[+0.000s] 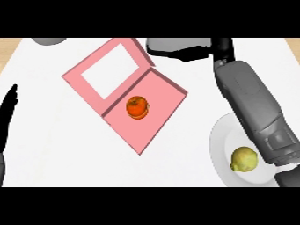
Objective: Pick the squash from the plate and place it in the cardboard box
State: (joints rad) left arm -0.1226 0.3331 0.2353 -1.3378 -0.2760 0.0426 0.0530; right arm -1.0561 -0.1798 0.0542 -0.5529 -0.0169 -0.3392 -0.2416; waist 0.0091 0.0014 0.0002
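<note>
the white counter (pixel 48 145) fills most of the head view, with a strip of wood-coloured floor at either side. across its middle lies the pink box (pixel 162 112), which the task calls a cardboard box, set at an angle like an opened case: its upper half is a frame with a white panel (pixel 112 70), its lower half a flat pink tray.

the right forearm (pixel 253 103) comes next in size, a grey limb running from the top of the view down towards the lower right, crossing the far edge of the plate. the right hand itself cannot be made out, so whether its fingers are apart or together cannot be told.

the white plate (pixel 220 145) sits at the lower right, just beside the box's lower corner but apart from it. the left hand (pixel 1 121) rests at the left edge, its black fingers straight and pointing up, holding nothing.

an orange-red squash (pixel 137 107) lies in the box's pink tray, near the hinge line. a yellow-green fruit (pixel 244 159), lemon-like, sits on the plate next to the right forearm.

judging by how things lie, the placing looks done: the squash is in the box and no hand touches it. what seems left is only for the right arm to clear the plate.
</note>
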